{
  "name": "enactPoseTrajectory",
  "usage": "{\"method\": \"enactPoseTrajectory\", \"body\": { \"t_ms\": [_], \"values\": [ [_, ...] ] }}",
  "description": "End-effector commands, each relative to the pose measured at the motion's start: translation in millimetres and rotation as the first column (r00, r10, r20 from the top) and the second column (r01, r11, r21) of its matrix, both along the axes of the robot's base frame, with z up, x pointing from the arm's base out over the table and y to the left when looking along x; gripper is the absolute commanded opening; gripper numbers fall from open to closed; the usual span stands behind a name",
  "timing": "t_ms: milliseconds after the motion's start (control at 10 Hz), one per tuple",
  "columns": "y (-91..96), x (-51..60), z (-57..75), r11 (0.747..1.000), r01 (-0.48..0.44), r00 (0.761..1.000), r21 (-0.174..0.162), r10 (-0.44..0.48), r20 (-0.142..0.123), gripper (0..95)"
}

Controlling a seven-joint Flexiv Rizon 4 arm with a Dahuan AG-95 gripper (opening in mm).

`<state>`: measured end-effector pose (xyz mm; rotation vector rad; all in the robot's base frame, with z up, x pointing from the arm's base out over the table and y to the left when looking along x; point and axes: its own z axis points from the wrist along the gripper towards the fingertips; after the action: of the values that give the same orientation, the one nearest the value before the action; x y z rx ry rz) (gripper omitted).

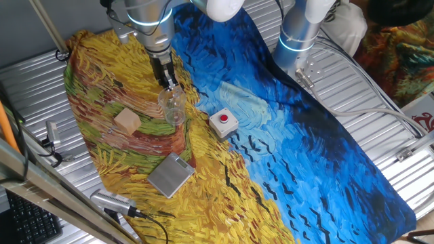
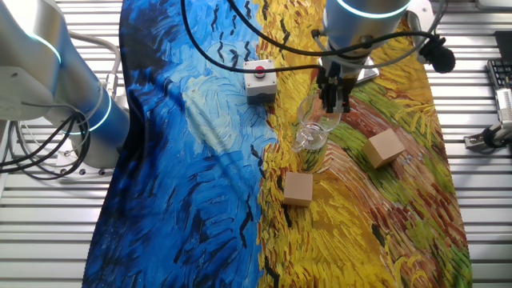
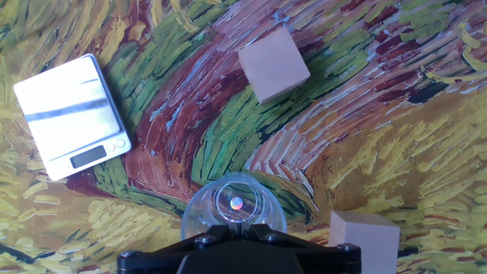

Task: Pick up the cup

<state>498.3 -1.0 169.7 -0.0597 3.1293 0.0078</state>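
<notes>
The cup [image 1: 172, 106] is small and transparent and hangs tilted from my gripper [image 1: 169, 84] over the yellow part of the painted cloth. The fingers are shut on its rim. In the other fixed view the cup [image 2: 310, 133] sits just below the gripper [image 2: 330, 104] and looks slightly raised off the cloth. In the hand view I look down into the cup [image 3: 234, 204], right in front of the closed gripper [image 3: 237, 228]; its far rim is clear and its near rim is hidden by the fingers.
A tan wooden cube [image 2: 385, 148] lies right of the cup and another cube [image 2: 298, 189] lies in front. A white box with a red button [image 2: 258, 80] stands nearby. A silver scale [image 1: 171, 175] lies on the cloth. A second arm's base [image 1: 298, 34] stands behind.
</notes>
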Motion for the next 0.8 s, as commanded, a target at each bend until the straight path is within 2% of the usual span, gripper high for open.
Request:
{"method": "enactPoseTrajectory", "body": {
  "t_ms": [100, 300, 800],
  "values": [
    [0.4, 0.5, -0.3, 0.998, -0.070, 0.998, 0.004, 0.070, 0.003, 0.0],
    [0.4, 0.5, -0.3, 0.994, -0.107, 0.994, 0.018, 0.107, 0.001, 0.0],
    [0.8, 1.6, -0.5, 0.999, -0.040, 0.999, 0.006, 0.040, 0.000, 0.0]
  ]
}}
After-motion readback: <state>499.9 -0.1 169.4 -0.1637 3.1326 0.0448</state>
